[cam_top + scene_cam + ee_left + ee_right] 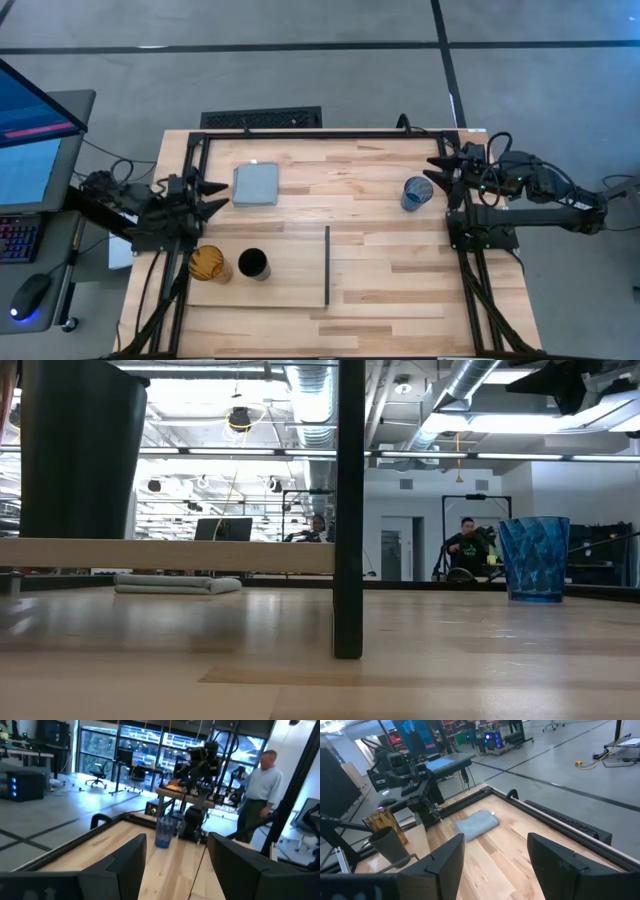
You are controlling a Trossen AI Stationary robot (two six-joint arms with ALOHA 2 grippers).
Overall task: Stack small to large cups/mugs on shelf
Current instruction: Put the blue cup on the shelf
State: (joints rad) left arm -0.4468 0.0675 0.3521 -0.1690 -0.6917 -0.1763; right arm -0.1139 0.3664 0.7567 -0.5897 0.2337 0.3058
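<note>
The amber cup [209, 264] and the black cup [253, 265] stand side by side on the pale wooden shelf [295, 270] at the near left; both show in the right wrist view, amber [385, 823] and black [390, 846]. The blue cup [417, 193] stands on the tabletop at the far right, and shows in the low view [533, 558] and left wrist view [165, 831]. My left gripper [216, 197] is open and empty at the left edge, beyond the shelf's far edge. My right gripper [440, 170] is open and empty at the right edge, just beyond the blue cup.
A grey-blue square pad [256, 184] lies at the far left of the table, next to my left gripper. The shelf's black strip [327, 265] runs along its right short edge. People stand in the room beyond the table [260, 790].
</note>
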